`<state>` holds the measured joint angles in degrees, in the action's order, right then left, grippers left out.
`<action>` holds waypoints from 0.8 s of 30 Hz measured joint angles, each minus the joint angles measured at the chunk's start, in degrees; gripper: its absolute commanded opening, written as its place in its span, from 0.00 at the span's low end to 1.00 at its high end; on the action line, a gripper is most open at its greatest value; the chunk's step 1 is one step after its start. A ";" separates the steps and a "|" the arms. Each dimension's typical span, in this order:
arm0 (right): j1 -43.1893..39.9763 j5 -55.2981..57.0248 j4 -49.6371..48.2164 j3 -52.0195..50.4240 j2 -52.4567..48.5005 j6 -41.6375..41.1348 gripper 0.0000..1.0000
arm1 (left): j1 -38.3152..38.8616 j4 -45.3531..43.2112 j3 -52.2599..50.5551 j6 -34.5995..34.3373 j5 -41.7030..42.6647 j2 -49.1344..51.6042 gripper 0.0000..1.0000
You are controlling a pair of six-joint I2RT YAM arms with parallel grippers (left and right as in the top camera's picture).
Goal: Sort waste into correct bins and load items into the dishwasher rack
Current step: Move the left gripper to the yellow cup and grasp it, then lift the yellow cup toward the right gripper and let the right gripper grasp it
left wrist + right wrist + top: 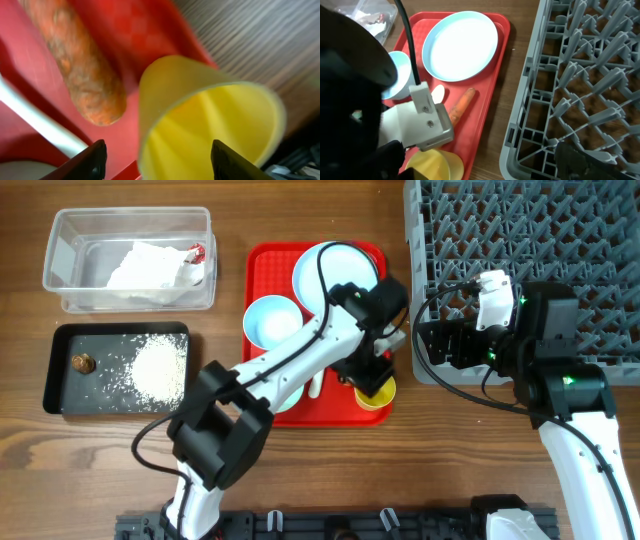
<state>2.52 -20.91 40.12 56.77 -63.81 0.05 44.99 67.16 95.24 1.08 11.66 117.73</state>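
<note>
The small yellow cup (378,393) stands upright at the front right corner of the red tray (262,260). My left gripper (162,162) is open with its fingers on either side of the cup's wall. The orange carrot piece (80,65) and the white spoon (40,130) lie just beside it. The light-blue plate (335,270) and the light-blue bowl (272,320) sit on the red tray. My right gripper (440,345) is open and empty at the left edge of the grey dishwasher rack (560,240).
The clear tub (60,290) at the back left holds the crumpled napkin (150,268) and the red-and-white wrapper (197,252). The black tray (55,370) in front of it holds rice grains (158,368) and a brown lump (83,363). My left arm lies across the red tray.
</note>
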 measured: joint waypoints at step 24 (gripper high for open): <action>0.00 -1.14 -4.20 0.00 0.00 -1.22 0.95 | -4.96 -3.15 -1.18 -7.65 3.13 0.24 0.04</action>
<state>2.52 -22.04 35.92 56.77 -63.81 -1.17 40.03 64.01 94.06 -6.57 14.79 117.97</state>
